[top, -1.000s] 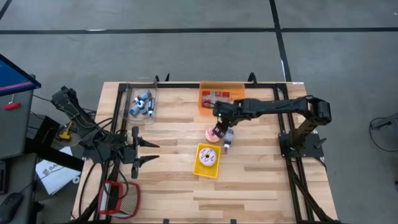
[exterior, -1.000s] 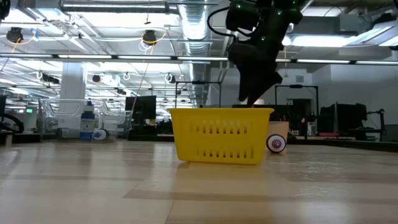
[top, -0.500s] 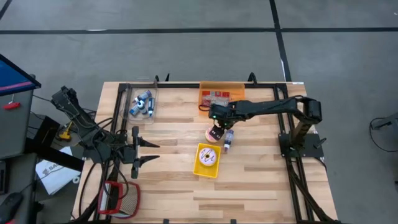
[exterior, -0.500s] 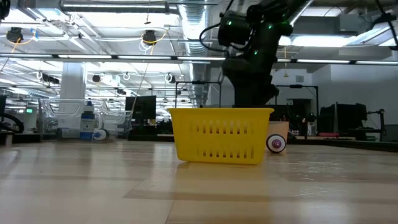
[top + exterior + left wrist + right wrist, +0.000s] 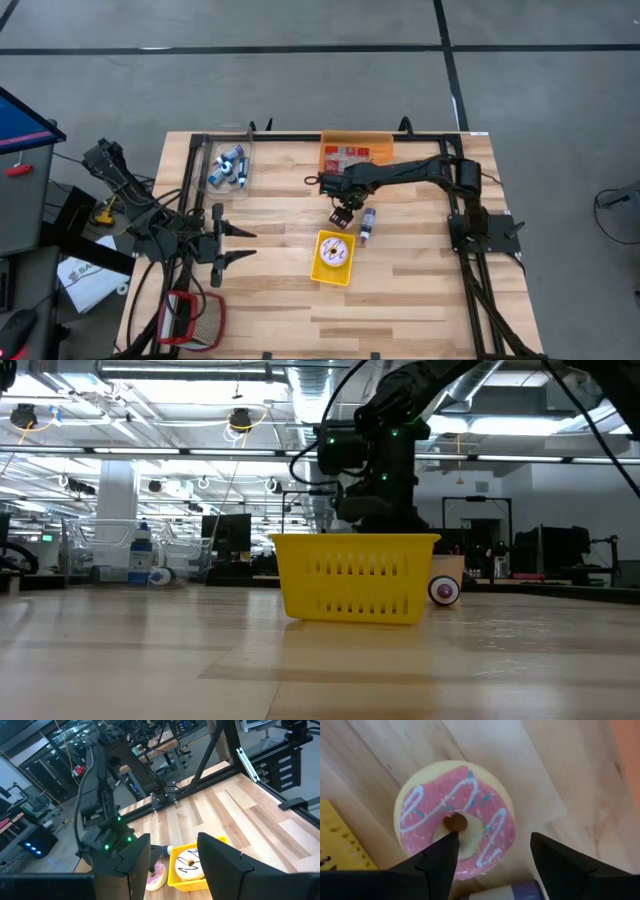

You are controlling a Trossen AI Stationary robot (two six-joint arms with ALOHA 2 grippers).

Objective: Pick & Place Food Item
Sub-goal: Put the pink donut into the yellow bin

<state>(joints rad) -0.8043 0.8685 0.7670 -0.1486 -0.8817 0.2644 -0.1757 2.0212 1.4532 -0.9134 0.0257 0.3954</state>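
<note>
1. Because the pink-iced doughnut (image 5: 456, 820) lies flat on the worktop (image 5: 420, 290), the right gripper (image 5: 492, 852) hangs directly over it, jaws spread wide and empty, one finger (image 5: 432, 862) over the hole.
2. Just beside it stands the yellow basket (image 5: 332, 258), already holding a white doughnut (image 5: 190, 862), likely the drop spot.
3. A small purple bottle (image 5: 366, 224) lies close by and could get nudged.
4. The left gripper (image 5: 243, 243) waits well apart, jaws partly open, holding nothing.

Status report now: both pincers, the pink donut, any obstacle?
Right pincer open, poised over pink donut on the table. Left pincer idle at table's left. Small bottle beside donut; yellow basket nearby.
</note>
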